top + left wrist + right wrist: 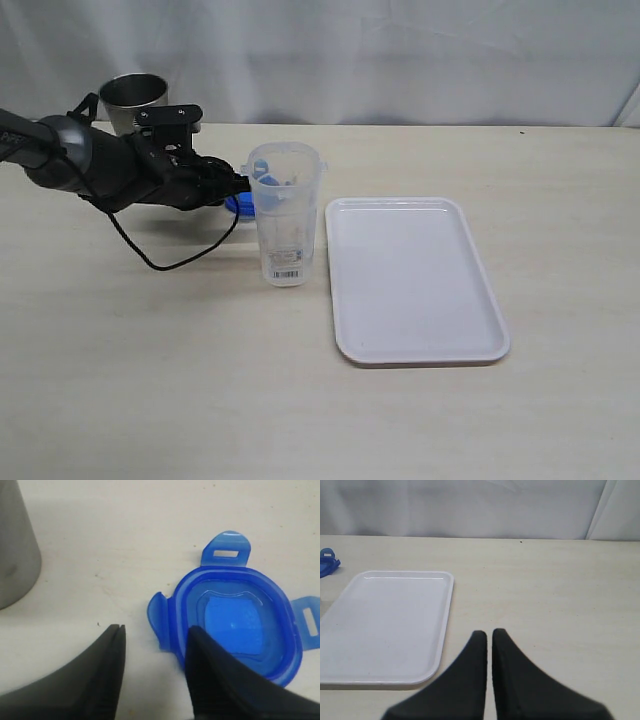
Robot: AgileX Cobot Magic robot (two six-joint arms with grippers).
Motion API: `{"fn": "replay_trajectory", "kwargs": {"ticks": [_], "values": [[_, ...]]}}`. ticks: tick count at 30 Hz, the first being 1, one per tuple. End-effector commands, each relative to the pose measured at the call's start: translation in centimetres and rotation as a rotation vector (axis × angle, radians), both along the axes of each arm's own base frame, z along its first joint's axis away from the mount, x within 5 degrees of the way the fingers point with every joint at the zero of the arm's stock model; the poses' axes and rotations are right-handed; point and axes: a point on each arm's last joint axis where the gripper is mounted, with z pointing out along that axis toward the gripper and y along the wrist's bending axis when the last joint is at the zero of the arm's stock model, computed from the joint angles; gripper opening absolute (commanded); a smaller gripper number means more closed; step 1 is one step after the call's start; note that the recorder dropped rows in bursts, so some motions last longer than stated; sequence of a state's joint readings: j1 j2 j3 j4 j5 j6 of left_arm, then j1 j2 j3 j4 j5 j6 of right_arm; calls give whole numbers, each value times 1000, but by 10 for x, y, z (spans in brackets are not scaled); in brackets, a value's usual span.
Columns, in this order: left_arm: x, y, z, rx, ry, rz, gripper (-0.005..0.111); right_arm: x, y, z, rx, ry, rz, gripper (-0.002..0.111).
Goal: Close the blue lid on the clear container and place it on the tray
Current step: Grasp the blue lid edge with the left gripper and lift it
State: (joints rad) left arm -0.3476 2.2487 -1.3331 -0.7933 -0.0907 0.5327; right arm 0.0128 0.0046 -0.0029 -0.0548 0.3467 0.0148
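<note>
In the left wrist view the blue lid [235, 620], a glossy translucent rounded square with slotted flaps, lies flat on the pale matte table [125, 540]. The left gripper [156, 630] is spread around one flap, and I cannot tell if it touches. The exterior view hides most of the lid behind the tall, uncovered clear container [285, 215], upright just beside the smooth white tray [415, 280]. Only the right wrist view shows the right gripper [489, 635], dark curved fingers pressed together, empty.
</note>
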Motion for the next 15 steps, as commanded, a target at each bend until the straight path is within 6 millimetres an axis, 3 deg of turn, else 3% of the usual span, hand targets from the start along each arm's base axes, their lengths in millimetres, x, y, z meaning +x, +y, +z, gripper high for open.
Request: {"fn": "replay_trajectory", "kwargs": {"ticks": [1,11,15], "values": [[0,-4,-14,11,-1,17,38,0,0,0,-9,-12,4,5],[1,-5,-18,56,-37,-8,38,0,0,0,-9,-12,4,5],[3,-5,-5,46,-60,-8,38,0,0,0,-9,-12,4,5]]}}
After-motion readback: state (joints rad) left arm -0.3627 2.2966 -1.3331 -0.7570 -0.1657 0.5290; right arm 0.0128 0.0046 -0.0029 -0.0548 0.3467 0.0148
